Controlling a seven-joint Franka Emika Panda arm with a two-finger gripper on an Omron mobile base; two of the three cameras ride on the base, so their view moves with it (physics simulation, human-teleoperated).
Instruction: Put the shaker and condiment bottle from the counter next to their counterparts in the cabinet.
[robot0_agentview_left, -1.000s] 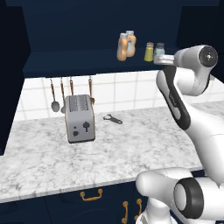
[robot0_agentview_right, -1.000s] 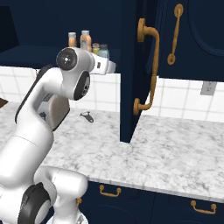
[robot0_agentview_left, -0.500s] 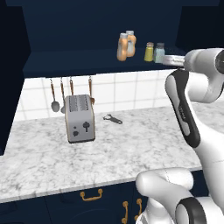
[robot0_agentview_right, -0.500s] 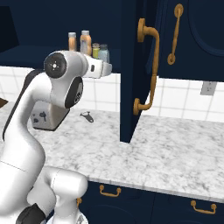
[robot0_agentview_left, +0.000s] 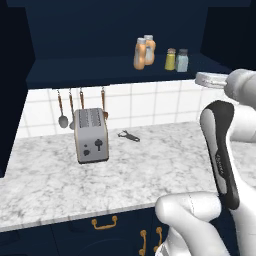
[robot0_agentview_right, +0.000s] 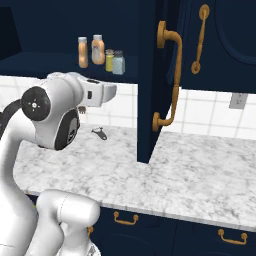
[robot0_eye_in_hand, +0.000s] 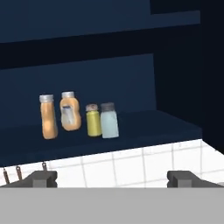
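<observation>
My jaws hang released and empty before the navy cabinet (robot0_eye_in_hand: 131, 78), where the squat teal-grey shaker (robot0_eye_in_hand: 109, 120) stands touching the yellow-green shaker (robot0_eye_in_hand: 93, 120), beside two orange bottles (robot0_eye_in_hand: 69, 111).

The robot arm (robot0_agentview_right: 55, 120) is built of glossy white, rounded shell segments. Joints carry dark grey to black inserts: a round black cap with small pale marks on the elbow housing in the right base view, and a long black curved band with faint lettering along one link in the left base view. The wrist end tapers to a pale grey, flattened block. The pincer (robot0_eye_in_hand: 113, 178) has two small, dark grey, blocky fingertips (robot0_eye_in_hand: 43, 178). No cables are visible.
</observation>
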